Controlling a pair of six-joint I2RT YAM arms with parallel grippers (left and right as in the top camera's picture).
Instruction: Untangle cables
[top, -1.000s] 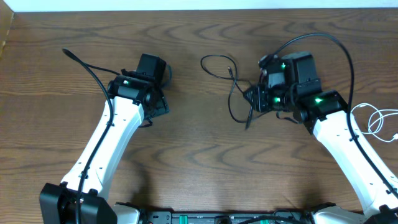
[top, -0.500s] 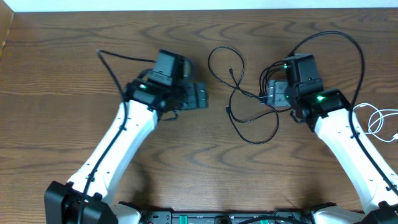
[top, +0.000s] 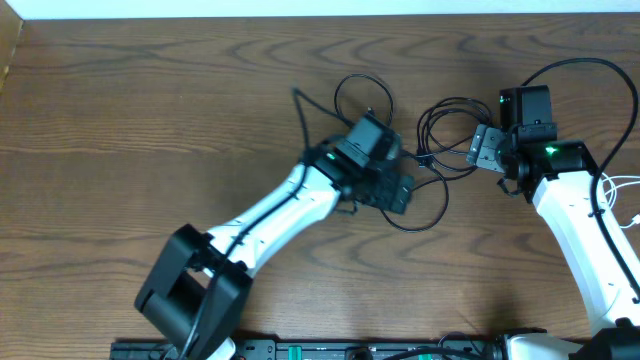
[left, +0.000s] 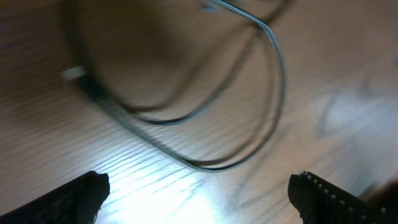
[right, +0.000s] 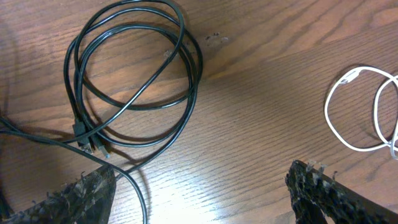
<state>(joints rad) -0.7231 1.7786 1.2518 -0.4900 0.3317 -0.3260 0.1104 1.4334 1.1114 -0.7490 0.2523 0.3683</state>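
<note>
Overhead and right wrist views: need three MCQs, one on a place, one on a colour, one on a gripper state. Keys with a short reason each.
1. Where does the white cable lie in the overhead view?
A. Far right, beside the right arm
B. In the middle, between the arms
C. At the far left corner

2. What colour is the coiled cable in the right wrist view?
A. White
B. Black
C. Red

3. How is the right gripper?
A. Shut on the white cable
B. Shut on the coiled cable
C. Open, holding nothing

Key:
1 A: its loops sit at the right edge next to that arm.
2 B: every strand of the coil is black.
3 C: the fingers stand wide apart over bare wood.
</note>
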